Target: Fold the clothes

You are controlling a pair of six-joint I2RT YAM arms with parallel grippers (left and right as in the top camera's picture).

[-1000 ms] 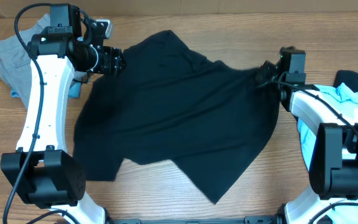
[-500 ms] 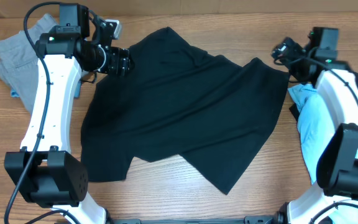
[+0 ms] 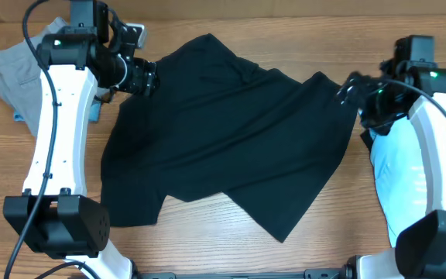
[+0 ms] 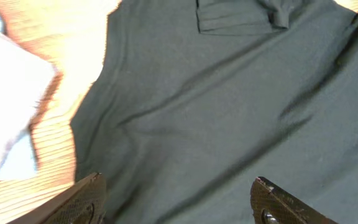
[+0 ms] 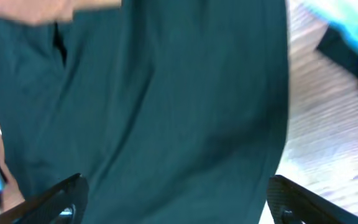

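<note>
The clothes' large black T-shirt (image 3: 223, 139) lies spread and wrinkled over the middle of the table, its collar (image 4: 235, 15) toward the back. My left gripper (image 3: 142, 77) hovers open over the shirt's back left edge; in the left wrist view (image 4: 179, 199) only fabric lies below the parted fingers (image 4: 89, 196). My right gripper (image 3: 351, 93) stands open at the shirt's right corner, holding nothing. In its wrist view (image 5: 176, 202) the shirt (image 5: 166, 106) fills the space beneath it.
Grey trousers (image 3: 14, 66) lie bunched at the back left, with pale cloth (image 4: 11, 106) beside the shirt's edge. A light-blue tee (image 3: 397, 163) is piled under the right arm. Bare wood (image 3: 200, 232) shows along the front.
My right gripper has let go of the shirt's right corner, opened and drawn off to the right. The shirt has settled flatter. My left gripper has opened a little wider.
</note>
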